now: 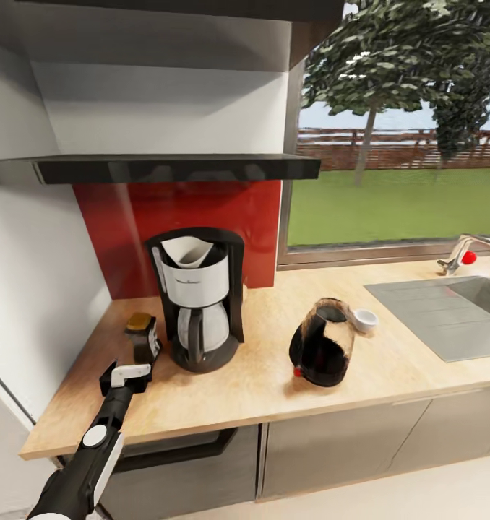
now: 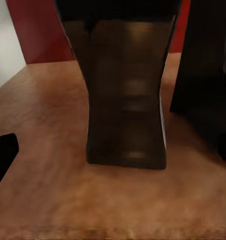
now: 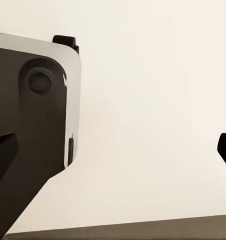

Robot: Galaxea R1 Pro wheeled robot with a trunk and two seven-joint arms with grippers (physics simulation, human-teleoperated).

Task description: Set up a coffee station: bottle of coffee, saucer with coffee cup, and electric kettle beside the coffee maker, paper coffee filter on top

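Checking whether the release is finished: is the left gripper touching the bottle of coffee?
Apart. In the left wrist view bare countertop lies between the one visible finger and the bottle of coffee; the head view also shows the left gripper short of it.

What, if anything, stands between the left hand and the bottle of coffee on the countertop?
Nothing visible does. The left hand sits just in front of the bottle of coffee, with bare countertop between them; the coffee maker stands beside the bottle.
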